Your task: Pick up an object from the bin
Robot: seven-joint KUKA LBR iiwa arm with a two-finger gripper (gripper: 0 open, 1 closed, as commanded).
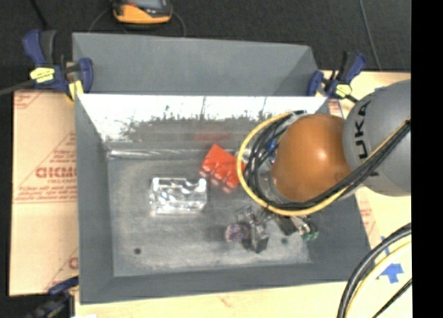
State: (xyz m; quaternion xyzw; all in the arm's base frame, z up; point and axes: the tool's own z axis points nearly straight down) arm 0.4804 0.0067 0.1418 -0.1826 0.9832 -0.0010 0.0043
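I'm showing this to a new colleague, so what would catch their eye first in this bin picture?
The arm's big orange wrist cover at the right of the bin stands out first. Next, a red block near its middle, with a clear crinkled packet left of it.

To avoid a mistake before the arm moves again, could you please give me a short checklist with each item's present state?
1. Gripper above the floor of the grey metal bin, front right: ok.
2. Anything held: cannot tell.
3. Red plastic block clear of the orange wrist cover: not ok, it lies right beside it.
4. Clear crinkled plastic packet lying alone, mid-floor: ok.
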